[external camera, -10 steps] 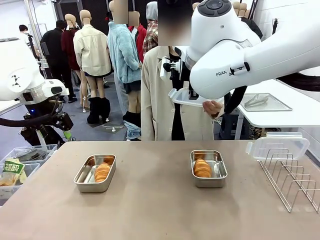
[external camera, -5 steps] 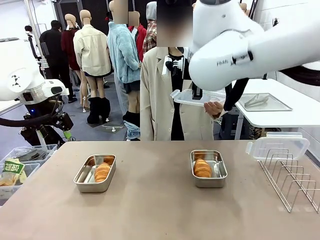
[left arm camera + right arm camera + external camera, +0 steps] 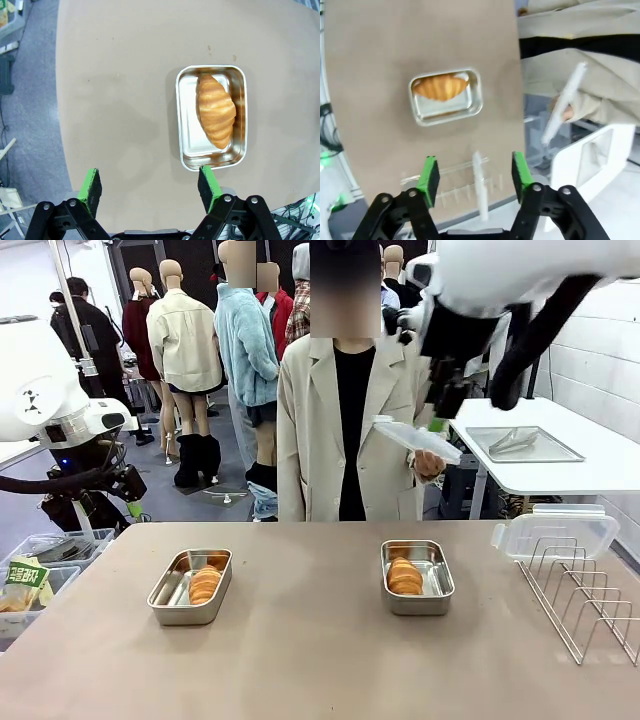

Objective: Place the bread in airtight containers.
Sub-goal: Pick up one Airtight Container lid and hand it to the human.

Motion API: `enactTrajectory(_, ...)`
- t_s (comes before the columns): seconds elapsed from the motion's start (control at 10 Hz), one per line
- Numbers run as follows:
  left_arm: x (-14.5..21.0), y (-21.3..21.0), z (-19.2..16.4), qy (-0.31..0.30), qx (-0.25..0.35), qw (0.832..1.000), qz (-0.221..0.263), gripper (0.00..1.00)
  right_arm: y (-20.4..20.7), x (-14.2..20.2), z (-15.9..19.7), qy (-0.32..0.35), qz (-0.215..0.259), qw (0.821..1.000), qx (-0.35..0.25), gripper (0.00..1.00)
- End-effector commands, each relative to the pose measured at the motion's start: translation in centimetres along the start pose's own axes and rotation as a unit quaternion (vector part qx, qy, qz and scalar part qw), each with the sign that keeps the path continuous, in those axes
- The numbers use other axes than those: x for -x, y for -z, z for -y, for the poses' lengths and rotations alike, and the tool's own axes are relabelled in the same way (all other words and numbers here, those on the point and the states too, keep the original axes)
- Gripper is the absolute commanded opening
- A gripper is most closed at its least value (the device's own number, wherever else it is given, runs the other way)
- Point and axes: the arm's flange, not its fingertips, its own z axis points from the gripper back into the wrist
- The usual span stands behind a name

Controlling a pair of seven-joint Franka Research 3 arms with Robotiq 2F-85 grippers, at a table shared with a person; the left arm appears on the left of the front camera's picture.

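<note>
- Left claw (image 3: 148, 186): jaws wide apart, empty, above the table (image 3: 115, 100).
- Right claw (image 3: 473, 175): jaws apart, empty, high over the table's far edge.
- Clear lid (image 3: 415, 438): in a person's hand (image 3: 428, 462), beyond the table.
- Left box (image 3: 181, 125): on the table, uncovered, holds left croissant (image 3: 215, 117).
- Right box (image 3: 420, 606): on the table, uncovered, holds right croissant (image 3: 404, 576).
- Second lid (image 3: 555, 530): on wire rack (image 3: 585, 600), table's right end.

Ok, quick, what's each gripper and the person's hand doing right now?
Left gripper: open, empty.
Right gripper: open, empty.
Person's hand: holding a clear lid.
</note>
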Motion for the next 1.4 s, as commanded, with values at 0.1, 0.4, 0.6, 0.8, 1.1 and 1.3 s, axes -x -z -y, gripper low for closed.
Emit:
enactTrajectory(0.1,0.0,0.0,-0.1,-0.004,-0.004,1.0,0.001,1.0,-0.5,5.6,-0.7,0.044,-0.027,0.996,-0.078,1.0)
enactTrajectory(0.4,0.0,0.0,-0.1,-0.004,-0.004,1.0,0.001,1.0,1.3,13.5,0.0,0.069,-0.047,0.982,-0.17,1.0)
enactTrajectory(0.6,0.0,0.0,-0.1,-0.004,-0.004,1.0,0.001,1.0,4.9,16.4,1.3,0.074,-0.066,0.975,-0.197,1.0)
enactTrajectory(0.8,0.0,0.0,-0.1,-0.004,-0.004,1.0,0.001,1.0,8.5,18.7,3.4,0.085,-0.059,0.976,-0.191,1.0)
enactTrajectory(1.1,0.0,0.0,-0.1,-0.004,-0.004,1.0,0.001,1.0,13.9,20.8,4.4,0.082,-0.111,0.974,-0.18,1.0)
enactTrajectory(1.3,0.0,0.0,-0.1,-0.004,-0.004,1.0,0.001,1.0,16.3,22.4,5.1,0.076,-0.106,0.978,-0.161,1.0)
